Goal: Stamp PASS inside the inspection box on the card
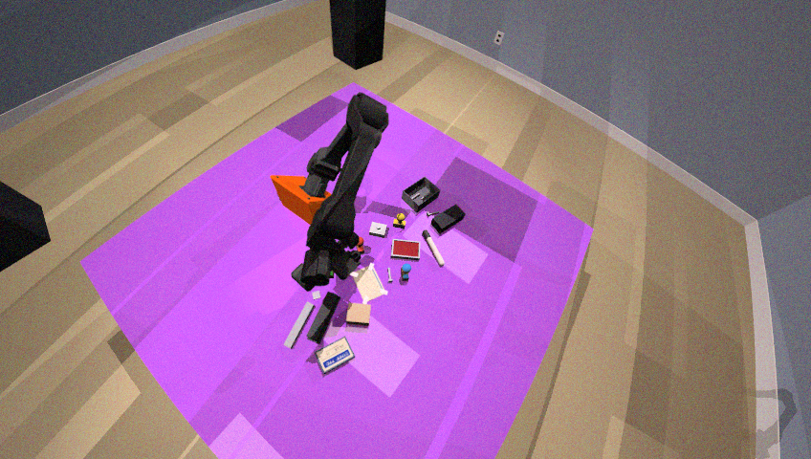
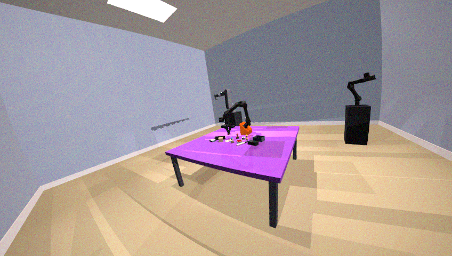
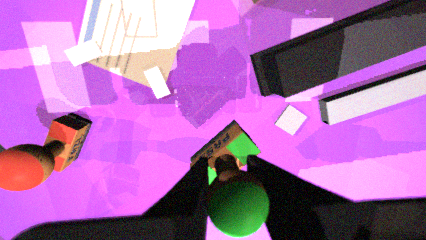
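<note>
My gripper is shut on the green-knobbed PASS stamp and holds it above the table. The lettering PASS shows on the side of its block. The cream card lies beyond the stamp at the upper left of the wrist view, held by white tabs. Part of a thin outlined box shows on it, with no print visible in that part. The red ink pad lies open beyond the card from the gripper. The stamp's underside is hidden.
A red-knobbed stamp stands left of the gripper in the wrist view. Blue and yellow knobbed stamps stand near the pad. A long black block, a grey bar, a small white square and a tan block lie around the card.
</note>
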`<state>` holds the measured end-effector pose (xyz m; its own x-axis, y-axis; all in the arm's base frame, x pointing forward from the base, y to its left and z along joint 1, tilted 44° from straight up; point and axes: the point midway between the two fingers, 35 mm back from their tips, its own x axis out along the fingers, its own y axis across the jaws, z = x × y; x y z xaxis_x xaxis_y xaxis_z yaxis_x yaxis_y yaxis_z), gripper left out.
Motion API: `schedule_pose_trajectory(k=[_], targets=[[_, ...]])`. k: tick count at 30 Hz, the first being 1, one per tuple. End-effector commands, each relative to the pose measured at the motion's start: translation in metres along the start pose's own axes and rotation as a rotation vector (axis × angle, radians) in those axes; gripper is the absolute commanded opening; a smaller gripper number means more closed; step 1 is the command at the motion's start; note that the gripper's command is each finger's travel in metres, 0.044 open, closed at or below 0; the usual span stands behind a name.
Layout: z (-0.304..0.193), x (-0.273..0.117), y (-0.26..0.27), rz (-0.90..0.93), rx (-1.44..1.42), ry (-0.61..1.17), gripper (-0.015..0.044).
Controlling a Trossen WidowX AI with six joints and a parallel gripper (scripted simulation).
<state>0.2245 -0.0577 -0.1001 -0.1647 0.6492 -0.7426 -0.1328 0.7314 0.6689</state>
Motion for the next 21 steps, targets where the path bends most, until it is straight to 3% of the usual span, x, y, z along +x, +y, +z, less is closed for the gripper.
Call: schedule_pose_trajectory(k=[1,21], targets=[[0.0000,-0.0026,-0.0008,-0.005,-0.006,0.004,0.0000],[-0.0007,-0.0124,-0.0005,-0.009,-0.006,0.006,0.0000]])
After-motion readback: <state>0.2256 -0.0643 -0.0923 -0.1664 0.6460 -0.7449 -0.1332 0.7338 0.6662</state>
